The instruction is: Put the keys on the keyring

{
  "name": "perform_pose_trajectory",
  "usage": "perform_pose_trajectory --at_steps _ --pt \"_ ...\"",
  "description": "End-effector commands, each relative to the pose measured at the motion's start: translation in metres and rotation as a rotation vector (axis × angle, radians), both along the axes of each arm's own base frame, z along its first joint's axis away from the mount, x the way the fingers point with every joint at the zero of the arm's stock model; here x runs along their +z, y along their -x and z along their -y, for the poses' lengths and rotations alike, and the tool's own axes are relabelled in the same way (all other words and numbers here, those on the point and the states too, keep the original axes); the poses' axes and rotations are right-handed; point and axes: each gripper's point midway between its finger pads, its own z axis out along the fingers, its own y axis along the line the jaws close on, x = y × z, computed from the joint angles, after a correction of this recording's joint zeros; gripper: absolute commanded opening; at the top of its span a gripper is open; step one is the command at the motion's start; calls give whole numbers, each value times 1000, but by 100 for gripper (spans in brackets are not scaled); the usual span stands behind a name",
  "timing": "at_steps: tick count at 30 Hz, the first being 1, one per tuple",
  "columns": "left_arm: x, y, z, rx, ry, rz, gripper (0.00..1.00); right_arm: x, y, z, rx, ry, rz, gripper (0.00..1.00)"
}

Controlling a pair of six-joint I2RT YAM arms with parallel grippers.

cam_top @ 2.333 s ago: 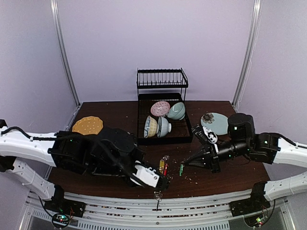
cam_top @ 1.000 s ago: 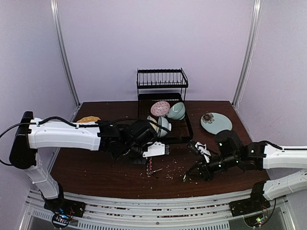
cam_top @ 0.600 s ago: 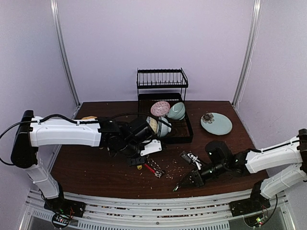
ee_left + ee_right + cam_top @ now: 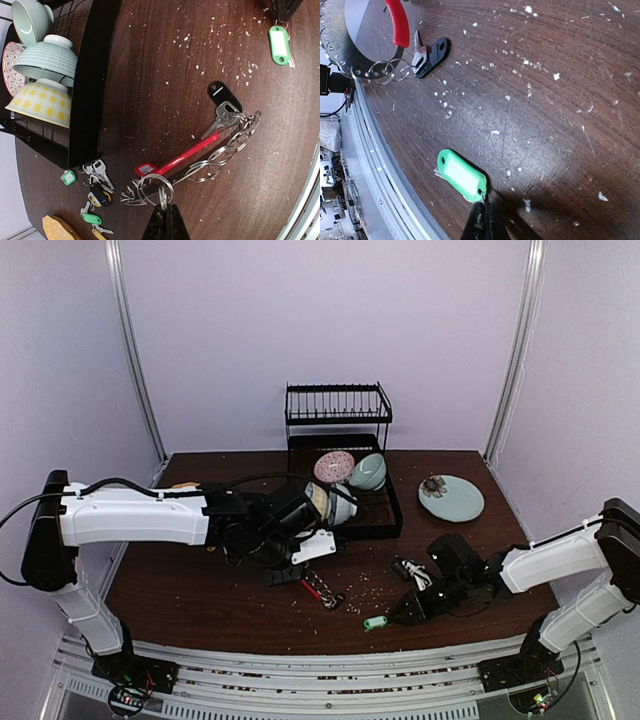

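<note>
- Left gripper (image 4: 164, 216): jaws fully closed. The tips pinch one small split ring at the end of the keyring (image 4: 182, 157), at the bottom centre of the left wrist view.
- The keyring lies flat on the dark wooden table (image 4: 190, 595), just below centre in the overhead view. Its red sleeve (image 4: 398, 22) runs diagonally, and a chain of split rings trails toward the table's front edge.
- Black-tagged key (image 4: 223, 96): lies on the table touching the keyring's split rings at the end away from the left gripper.
- Right gripper (image 4: 482, 220): jaws closed, tips pressed together at the eyelet end of the green-tagged key (image 4: 461, 175), and they appear to pinch it there.
- The green-tagged key rests on the table near the front edge, lower centre of the overhead view. It is apart from the keyring and to its right.
- A cluster of loose tagged keys (image 4: 97, 185) lies in the lower left of the left wrist view, just beside the black dish rack (image 4: 92, 85).
- Patterned bowls (image 4: 42, 102) sit in the rack.
- White flecks are scattered over the tabletop.
</note>
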Motion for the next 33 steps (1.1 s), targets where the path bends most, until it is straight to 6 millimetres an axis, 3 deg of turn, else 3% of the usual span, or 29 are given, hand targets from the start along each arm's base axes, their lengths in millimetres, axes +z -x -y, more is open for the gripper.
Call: perform_pose_trajectory --at_steps 1,4,9,16,19,22,25,26,29,33 --pt "23 -8 9 16 65 32 0 -14 -5 16 -29 106 12 0" --pt "24 -7 9 16 68 32 0 -13 -6 17 -37 117 15 0" --pt "28 -5 11 7 89 19 0 -9 -12 25 -48 172 42 15" --pt "36 1 16 -10 126 -5 0 26 -23 31 -42 201 143 28" --pt "48 13 27 -71 187 -51 0 65 -31 22 -4 128 267 32" --pt "64 32 38 -160 276 -114 0 141 -39 5 28 -82 508 33" --pt "79 49 46 -232 346 -178 0 224 -29 -8 63 -377 793 35" --pt "84 53 48 -247 363 -194 0 238 -24 -9 74 -452 874 36" --pt "93 61 52 -268 399 -227 0 271 -13 -19 131 -599 1032 32" --pt "103 68 55 -290 437 -252 0 271 6 -56 335 -632 1035 32"
